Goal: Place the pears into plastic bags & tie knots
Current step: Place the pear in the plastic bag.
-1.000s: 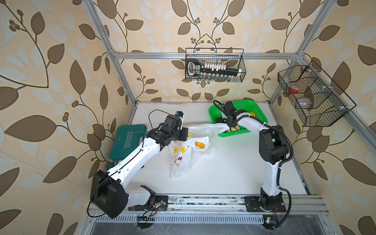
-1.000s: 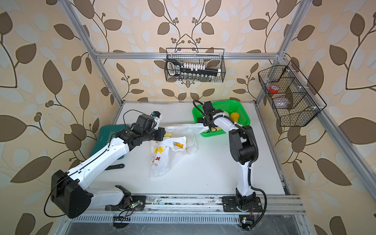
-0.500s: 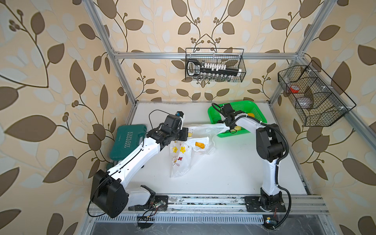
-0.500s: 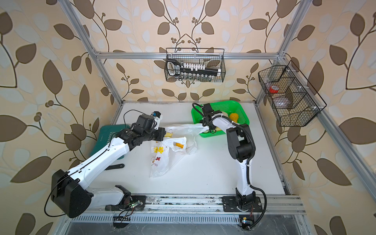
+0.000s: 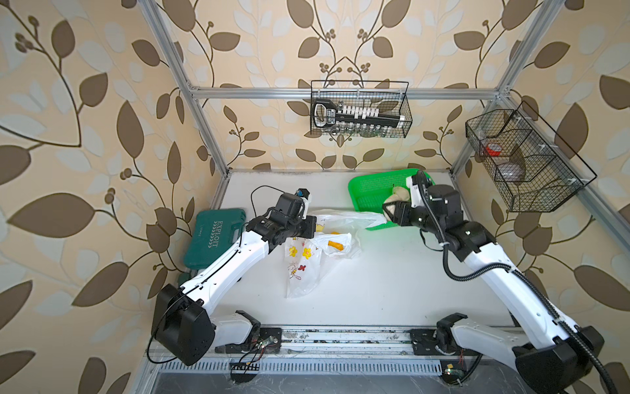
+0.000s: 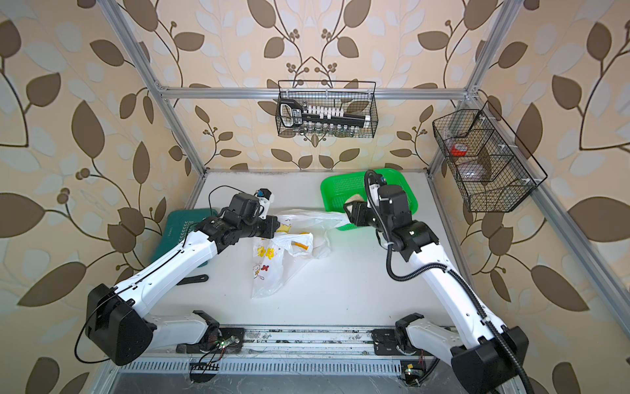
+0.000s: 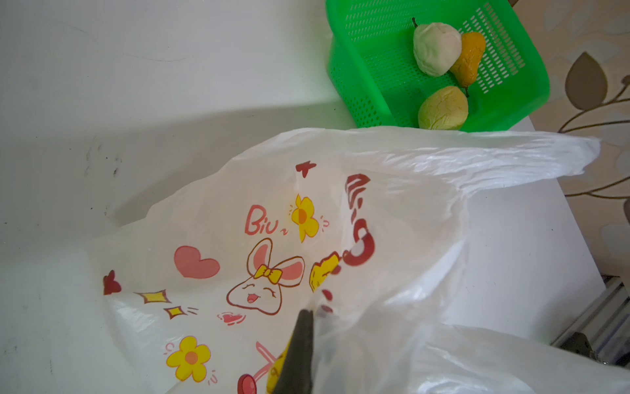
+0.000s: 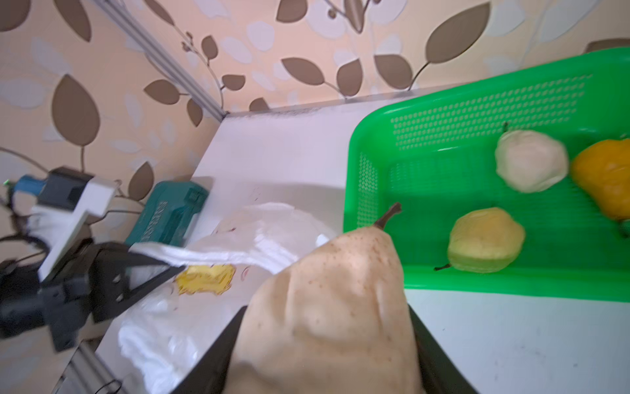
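A pale speckled pear [image 8: 327,307] is gripped between the right fingers [image 8: 218,348] (stem pointing away from the wrist) and held by the rim of the green basket [image 7: 354,99] on the bag's side. The plastic bag [image 5: 306,273] is spread on the desk [image 5: 392,293], its edge pinched by the tightly closed left fingers [image 7: 301,348]. Three more are seen in the basket: a cream pear [image 7: 436,47], an orange pear [image 7: 470,58] and a yellow pear [image 7: 443,107].

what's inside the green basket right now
Three pears lie in the green basket: a pale cream pear, an orange pear partly behind it, and a yellowish pear nearer the plastic bag. In the top right view the right arm hides them.
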You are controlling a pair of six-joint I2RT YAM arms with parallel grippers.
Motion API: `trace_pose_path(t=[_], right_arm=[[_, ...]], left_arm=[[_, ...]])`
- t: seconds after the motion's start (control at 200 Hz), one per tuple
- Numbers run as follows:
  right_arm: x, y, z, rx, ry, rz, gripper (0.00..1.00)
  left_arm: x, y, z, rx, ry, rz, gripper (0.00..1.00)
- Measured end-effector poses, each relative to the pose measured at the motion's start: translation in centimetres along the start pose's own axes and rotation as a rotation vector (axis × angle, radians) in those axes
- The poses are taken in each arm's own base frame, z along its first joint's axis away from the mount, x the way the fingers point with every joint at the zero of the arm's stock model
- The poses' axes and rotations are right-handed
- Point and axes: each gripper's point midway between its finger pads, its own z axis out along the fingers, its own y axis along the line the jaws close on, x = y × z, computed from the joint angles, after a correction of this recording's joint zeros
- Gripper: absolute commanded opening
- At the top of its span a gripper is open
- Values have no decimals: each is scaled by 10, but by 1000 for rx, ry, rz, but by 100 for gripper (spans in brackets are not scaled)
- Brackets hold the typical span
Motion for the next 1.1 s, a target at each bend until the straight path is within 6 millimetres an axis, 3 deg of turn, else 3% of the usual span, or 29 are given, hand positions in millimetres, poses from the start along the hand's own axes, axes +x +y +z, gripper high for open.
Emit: trace_pose_path(t=[0.235, 0.37, 0.515, 0.65, 0.845, 0.92, 0.995, 1.1], right_arm=[[96, 24, 60, -74, 272, 55, 44], [119, 28, 94, -74, 339, 76, 42], [122, 32, 122, -68, 360, 89, 41], [108, 41, 111, -89, 315, 78, 42], [63, 65, 45, -168, 142, 63, 43], [54, 75, 30, -199, 103, 63, 43], [61, 81, 34, -207, 119, 62, 42], [84, 79, 60, -177, 190, 62, 41]], left_arm=[[1, -5, -2, 30, 2, 19, 0], [2, -9, -3, 52, 5, 23, 0], [2, -11, -4, 62, 9, 24, 0], [3, -13, -4, 75, 12, 25, 0], [3, -16, -4, 91, 15, 25, 0], [3, -19, -4, 105, 14, 27, 0], [2, -21, -5, 116, 12, 28, 0], [1, -26, -5, 145, 9, 31, 0]])
